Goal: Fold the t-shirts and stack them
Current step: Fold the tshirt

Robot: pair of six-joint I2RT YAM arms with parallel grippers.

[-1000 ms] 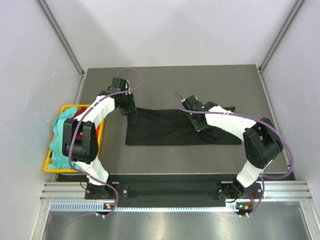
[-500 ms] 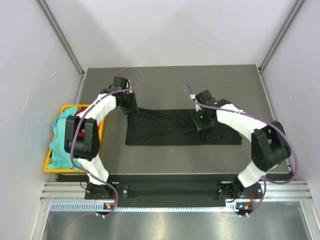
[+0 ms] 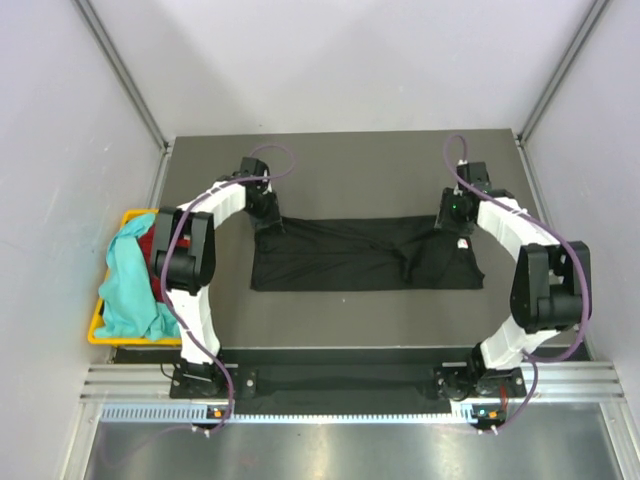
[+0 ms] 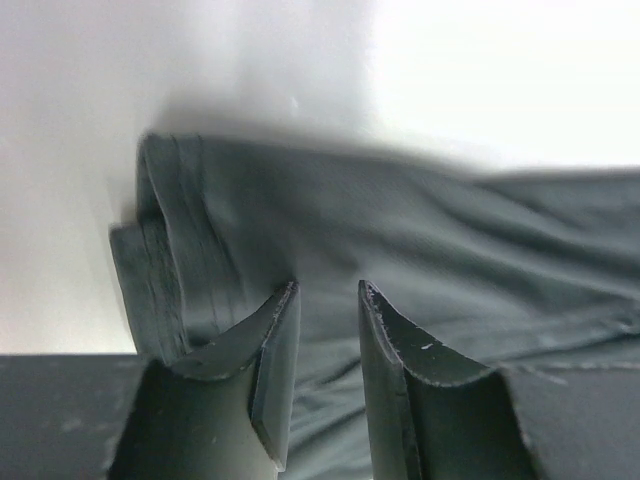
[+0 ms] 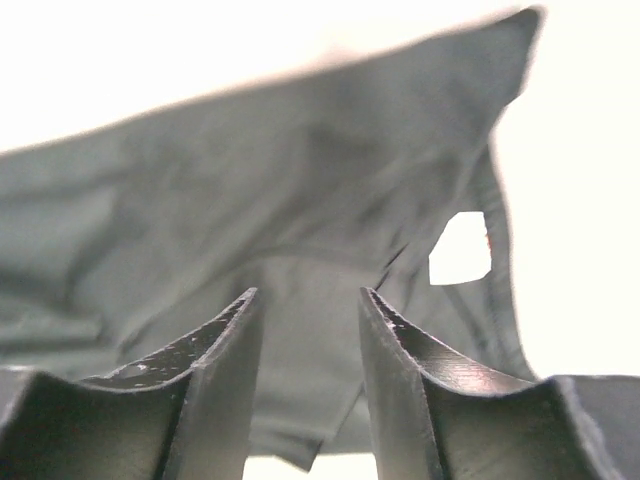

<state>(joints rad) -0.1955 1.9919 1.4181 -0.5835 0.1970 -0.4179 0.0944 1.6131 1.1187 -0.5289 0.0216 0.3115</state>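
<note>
black shirt [image 3: 345, 258] lies spread mid table [image 3: 340, 160]. left gripper [image 4: 327, 288] and right gripper [image 5: 308, 292], both released, sit at its far-edge corners.

so the black short-sleeved cloth t-shirt [image 3: 350, 255] lies flat as a wide band across the middle of the dark rectangular table [image 3: 350, 170], long side running left to right, with bare table both behind it and in front of it. The left arm's two-finger pincer [image 3: 268, 215] sits at the shirt's far left corner, and the right arm's two-finger pincer [image 3: 458, 222] is over the far right end, so they're well apart with the shirt between them. Off the table's left edge is a yellow plastic basket [image 3: 95, 335]. A teal cloth t-shirt [image 3: 125, 285] is draped over it and spills over its left rim, and a red cloth t-shirt [image 3: 150, 245] is tucked inside just right of the teal one.
</note>
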